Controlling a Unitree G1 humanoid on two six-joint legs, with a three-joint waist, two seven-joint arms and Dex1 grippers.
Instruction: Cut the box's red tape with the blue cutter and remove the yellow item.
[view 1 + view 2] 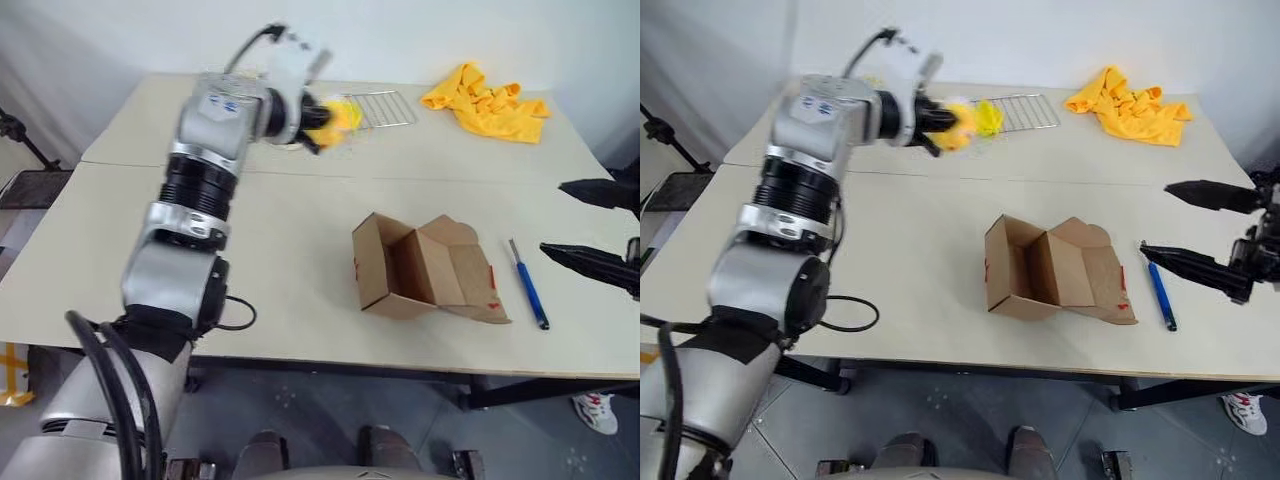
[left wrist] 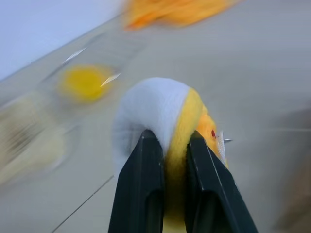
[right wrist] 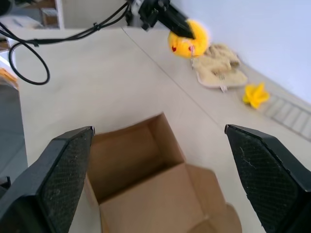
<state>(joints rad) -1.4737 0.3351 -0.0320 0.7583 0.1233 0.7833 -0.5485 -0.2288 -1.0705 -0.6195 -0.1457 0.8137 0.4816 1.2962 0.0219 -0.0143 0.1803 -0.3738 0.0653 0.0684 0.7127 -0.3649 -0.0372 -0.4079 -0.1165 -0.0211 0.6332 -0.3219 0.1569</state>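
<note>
My left gripper (image 2: 167, 145) is clamped on the yellow item (image 2: 194, 121), a soft yellow toy with a white part and small red marks; its lower body is hidden between my two black fingers (image 2: 141, 194), and from the head views the toy (image 1: 330, 118) is blurred, held in the air over the far left of the table, at about eleven o'clock from the box (image 1: 420, 270). My right gripper (image 1: 1200, 230) stands wide open and holds nothing, at three o'clock of the box, cut off by the frame's edge; its lower finger hangs just over the top end of the blue cutter (image 1: 1160, 293).

The box lies opened in the middle of the table, flaps spread toward the cutter, its inside bare as far as I see; a red scrap shows on the flap edge, too small to read further. The blue cutter lies flat just beside the box at three o'clock, not touching it.

Farther out: a wire rack (image 1: 385, 108) at twelve o'clock; a crumpled yellow cloth (image 1: 490, 105) at one o'clock; a beige cloth (image 3: 218, 70) and a small yellow thing (image 3: 256, 94) near the rack, which I cannot identify. The table (image 1: 300, 220) is pale beige, two tops joined by a seam; behind it a white wall (image 1: 420, 40), below it grey floor, where a person's shoe (image 1: 598, 412) shows at four o'clock, cut off.
</note>
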